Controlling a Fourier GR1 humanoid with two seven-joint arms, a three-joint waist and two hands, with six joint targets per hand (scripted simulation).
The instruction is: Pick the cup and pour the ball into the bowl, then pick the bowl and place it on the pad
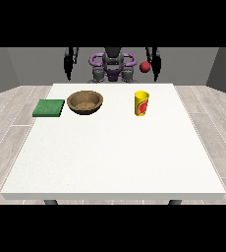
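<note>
Robot hand at the view's right (155,74) hangs low beside the torso at the far edge of the worktop (110,157), arm straight down; whether its fingers are spread or curled cannot be told, it shows too small and dark. Robot hand at the view's left (68,73) hangs the same way on the other side, finger state likewise unreadable. Neither touches anything.

Red ball (145,67) sits in mid-air just beside the arm at the view's right, above the far edge of the worktop and higher than the cup. It is not inside the cup and nothing visibly holds it. Judgement: it appears to be on its way down toward the cup, though the single view cannot confirm that it is lined up over the opening.

Yellow cup (141,103) stands upright, mouth up, on the right half of the worktop, nearer the hand at the view's right and well apart from it, toward the camera. That side placement suits a reach from that hand.

Wooden bowl (85,102) sits upright left of centre, apart from the cup. Green pad (49,108) lies flat just beside the bowl on its left, near the worktop's left edge, so the bowl's later move is short.

Judgement: no step begun; cup not yet grasped.
</note>
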